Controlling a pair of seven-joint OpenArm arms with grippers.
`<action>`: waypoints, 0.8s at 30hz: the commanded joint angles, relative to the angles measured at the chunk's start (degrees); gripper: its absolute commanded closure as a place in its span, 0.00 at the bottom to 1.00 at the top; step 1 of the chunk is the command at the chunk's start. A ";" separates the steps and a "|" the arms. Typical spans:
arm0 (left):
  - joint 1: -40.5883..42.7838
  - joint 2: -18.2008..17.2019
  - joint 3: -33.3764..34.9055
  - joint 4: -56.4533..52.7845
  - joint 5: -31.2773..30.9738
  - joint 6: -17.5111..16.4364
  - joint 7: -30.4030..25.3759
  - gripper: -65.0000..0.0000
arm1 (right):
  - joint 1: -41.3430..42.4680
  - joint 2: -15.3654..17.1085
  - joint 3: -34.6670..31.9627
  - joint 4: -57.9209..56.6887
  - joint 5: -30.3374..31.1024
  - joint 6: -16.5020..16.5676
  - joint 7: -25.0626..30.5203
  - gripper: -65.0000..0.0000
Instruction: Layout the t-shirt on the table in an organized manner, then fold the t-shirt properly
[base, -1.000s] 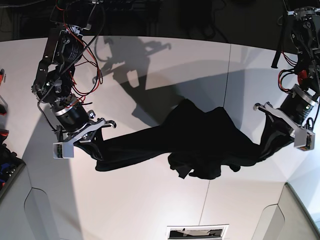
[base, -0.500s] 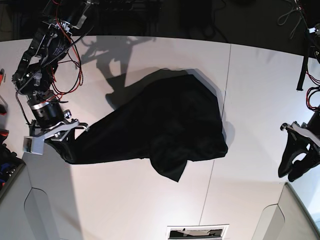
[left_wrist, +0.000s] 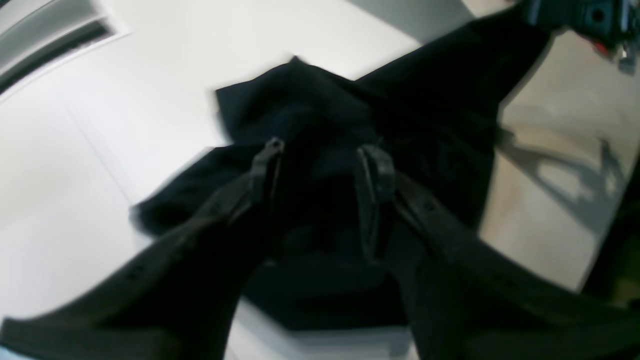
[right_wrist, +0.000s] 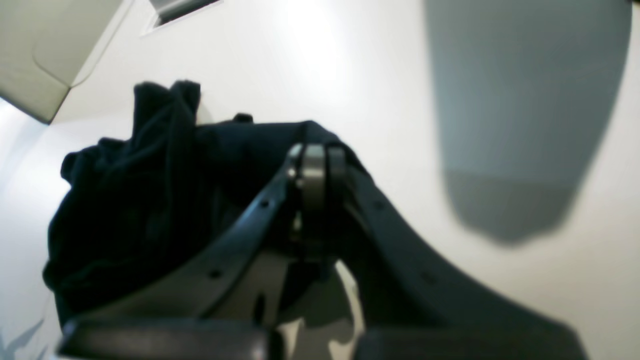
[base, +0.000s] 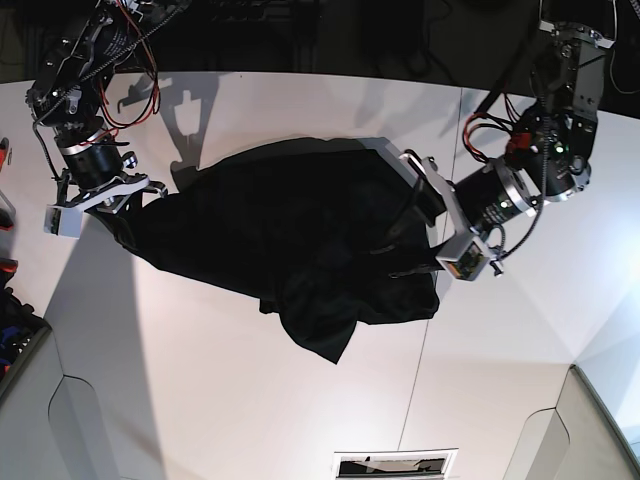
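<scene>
Item: t-shirt (base: 290, 250), bunched mid-table (base: 250, 400). Change: left gripper (left_wrist: 320, 165), off at table edge half-second ago, now over shirt, jaws apart, empty. Right gripper (right_wrist: 315, 165) pinched on shirt edge. Your layout remains unfinished.

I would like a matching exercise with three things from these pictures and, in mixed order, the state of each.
Things:
1. left claw
2. right claw
3. t-shirt

States:
A. crumpled, not laid flat
B. shut on black cloth
C. open above the cloth

Pairs: 1-C, 2-B, 3-A
</scene>
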 joint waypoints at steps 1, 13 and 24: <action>-1.33 -0.07 1.22 0.33 1.60 1.38 -2.75 0.60 | 0.42 0.33 0.02 1.07 1.16 0.50 1.49 1.00; -13.66 7.80 12.79 -21.62 16.46 7.78 -6.91 0.44 | 0.22 0.33 0.00 1.07 1.14 0.50 -0.33 1.00; -15.56 8.70 12.85 -23.47 21.20 1.29 -9.94 0.66 | 0.20 0.33 0.00 1.07 1.14 0.50 -0.37 1.00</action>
